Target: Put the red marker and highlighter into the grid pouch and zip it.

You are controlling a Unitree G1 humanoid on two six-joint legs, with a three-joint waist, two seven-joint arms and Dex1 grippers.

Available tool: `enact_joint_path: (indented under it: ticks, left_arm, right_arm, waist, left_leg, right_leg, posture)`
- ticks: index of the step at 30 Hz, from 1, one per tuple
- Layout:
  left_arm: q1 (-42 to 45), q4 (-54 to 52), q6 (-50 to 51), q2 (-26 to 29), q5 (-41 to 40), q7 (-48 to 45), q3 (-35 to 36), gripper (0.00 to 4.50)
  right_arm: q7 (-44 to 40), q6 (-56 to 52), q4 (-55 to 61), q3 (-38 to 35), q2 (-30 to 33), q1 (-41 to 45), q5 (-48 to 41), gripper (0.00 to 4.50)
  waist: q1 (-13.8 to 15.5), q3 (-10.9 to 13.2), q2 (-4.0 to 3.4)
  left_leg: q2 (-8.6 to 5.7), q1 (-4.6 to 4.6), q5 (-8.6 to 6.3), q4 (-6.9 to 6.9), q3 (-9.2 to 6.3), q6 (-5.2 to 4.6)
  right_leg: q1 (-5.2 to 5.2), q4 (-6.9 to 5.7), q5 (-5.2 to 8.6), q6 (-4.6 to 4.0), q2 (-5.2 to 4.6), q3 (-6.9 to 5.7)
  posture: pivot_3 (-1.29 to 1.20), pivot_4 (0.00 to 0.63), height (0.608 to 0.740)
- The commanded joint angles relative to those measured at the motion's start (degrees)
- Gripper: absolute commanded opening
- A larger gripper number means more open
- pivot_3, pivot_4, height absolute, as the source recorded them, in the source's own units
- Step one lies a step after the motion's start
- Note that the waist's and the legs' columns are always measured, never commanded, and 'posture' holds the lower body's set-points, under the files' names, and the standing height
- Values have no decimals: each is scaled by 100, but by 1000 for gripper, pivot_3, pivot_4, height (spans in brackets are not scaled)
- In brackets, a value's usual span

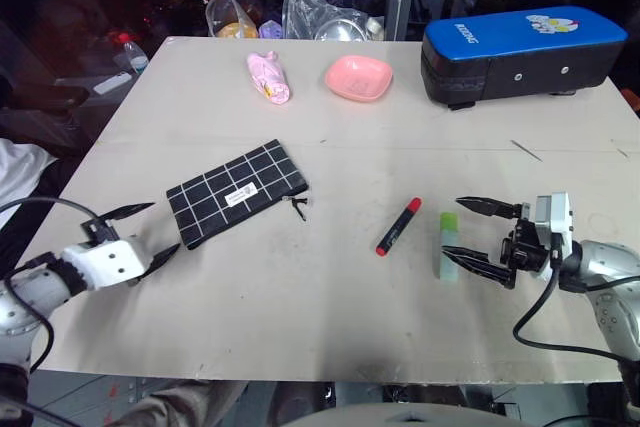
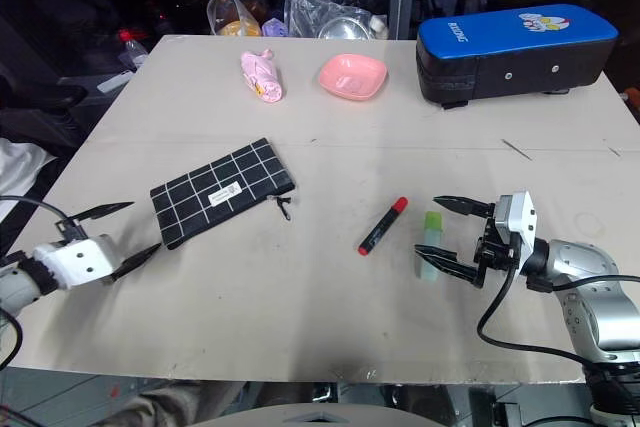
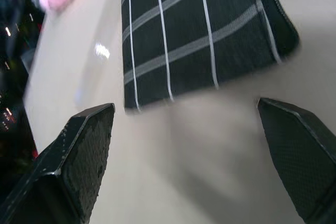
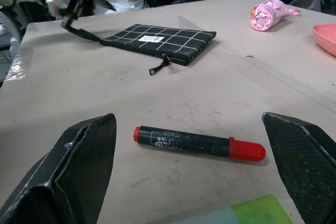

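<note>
Stretching across the whole scene is a wide, pale beige tabletop [image 1: 330, 307] with dark surroundings beyond its far edge.

At the near right, the right gripper [image 1: 472, 235] is standing with its two black fingers spread wide and gripping nothing; the fingers are reaching leftward, one on the far side and one on the near side of the highlighter [image 1: 446, 244], a short chunky pale translucent stick with a light-green cap. Whether the near finger is touching it cannot be told. Just left of that is lying the red marker [image 1: 398, 226], a slim pen with a black barrel and red ends, set at a slant and apart from the highlighter.

At the near left, the left gripper [image 1: 148, 232] is also holding its black fingers far apart and empty, pointing right toward the near left corner of the grid pouch [image 1: 237, 193], a flat rectangular black fabric pouch with white grid lines and a small white label. The pouch is lying flat, left of the marker, its zipper pull [image 1: 299, 208] trailing off its right end.

Along the far edge are sitting a rolled pink cloth bundle [image 1: 269, 78], a shallow pink dish [image 1: 358, 78], a big blue-and-black hard case [image 1: 520, 53] at the far right, and clear plastic bags [image 1: 300, 12].
</note>
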State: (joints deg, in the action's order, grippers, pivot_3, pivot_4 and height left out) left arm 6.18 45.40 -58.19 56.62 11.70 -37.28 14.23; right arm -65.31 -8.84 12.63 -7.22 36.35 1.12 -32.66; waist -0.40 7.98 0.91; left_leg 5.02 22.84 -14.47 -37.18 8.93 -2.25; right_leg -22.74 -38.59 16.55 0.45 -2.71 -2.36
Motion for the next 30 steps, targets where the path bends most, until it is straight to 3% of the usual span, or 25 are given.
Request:
enact_joint_path:
  ticks: [1, 9, 15, 30]
  left_arm:
    - [378, 283, -399, -40, 575, 477, -539, 4417]
    - [915, 177, -825, -314, 1220, 1733, -945, 4417]
    - [1074, -212, -745, -614, 1597, 2627, -1058, 4417]
    - [1723, -464, 172, -1269, 2481, 3536, -2042, 4417]
  right_arm:
    - [77, -7, 251, -82, 17, 11, -79, 4500]
    - [237, 2, 385, -188, 40, -152, -97, 4500]
    - [332, 6, 430, -209, 42, -185, -94, 4500]
    - [465, 91, 401, -205, -1, -168, -51, 4500]
  waist:
    - [14, 0, -3]
    - [156, 0, -3]
    - [105, -1, 4]
    - [120, 0, 4]
  left_leg:
    - [0, -1, 0, -1, 2, 0]
    - [-2, -4, 0, -15, 11, -1]
    - [-2, 0, -3, -23, 13, -6]
    - [6, -5, 11, -24, 19, 18]
  right_leg:
    - [0, -3, 0, 1, 2, -1]
    - [-2, -21, 0, 5, 6, -13]
    - [-3, -24, 0, 7, 11, -10]
    - [-4, -29, -1, 8, 52, -3]
  posture:
    - [0, 150, 740]
    - [0, 150, 740]
    - [0, 150, 740]
    - [0, 150, 740]
